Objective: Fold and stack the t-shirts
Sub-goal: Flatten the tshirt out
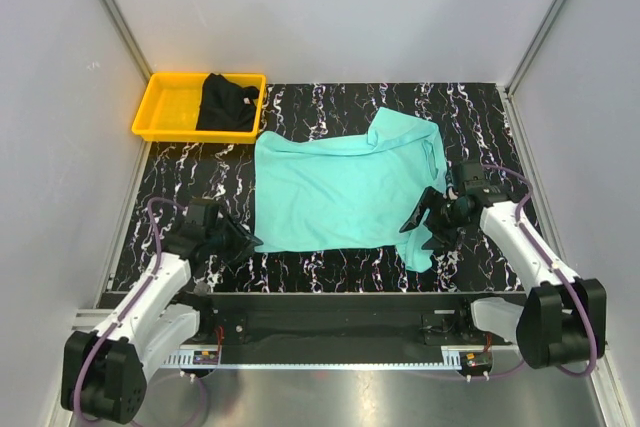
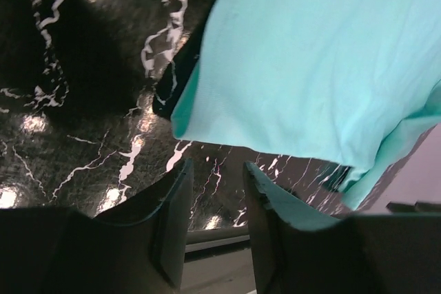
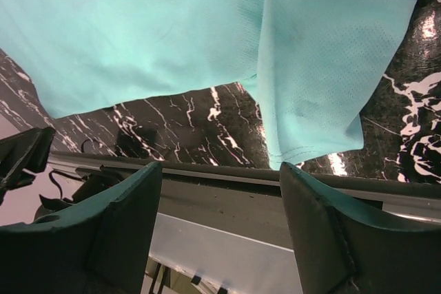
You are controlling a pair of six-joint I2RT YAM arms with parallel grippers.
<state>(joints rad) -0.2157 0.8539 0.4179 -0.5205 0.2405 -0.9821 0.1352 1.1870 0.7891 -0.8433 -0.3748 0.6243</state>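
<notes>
down at the near edge: left black two-finger gripper [image 1: 236,240], low over the shiny black table with white marble streaks [image 1: 190,172]. fingers [image 2: 172,204] a little apart, nothing between them, so let go, not holding anything. pointed at the near left corner of the soft turquoise-teal t-shirt [image 1: 340,187], just beside it. cannot tell if touching.

across on the other side, right black two-finger gripper [image 1: 428,225], also low, over the near right part of the same teal shirt. fingers [image 3: 117,225] spread wide with only air between, loose and empty. just ahead of them, a teal flap of the shirt, folded over and reaching toward the near edge of the table.

a bit farther, in the middle of the table: the teal shirt itself, mostly spread out flat. smooth on the left side, bunched and folded over on the right.

farthest back, in the far left corner, a yellow plastic tray with a grid floor [image 1: 165,112]. inside it, on its right half, the soft black t-shirt [image 1: 228,102], crumpled in a heap. far left corner of the teal shirt near the tray's corner.
</notes>
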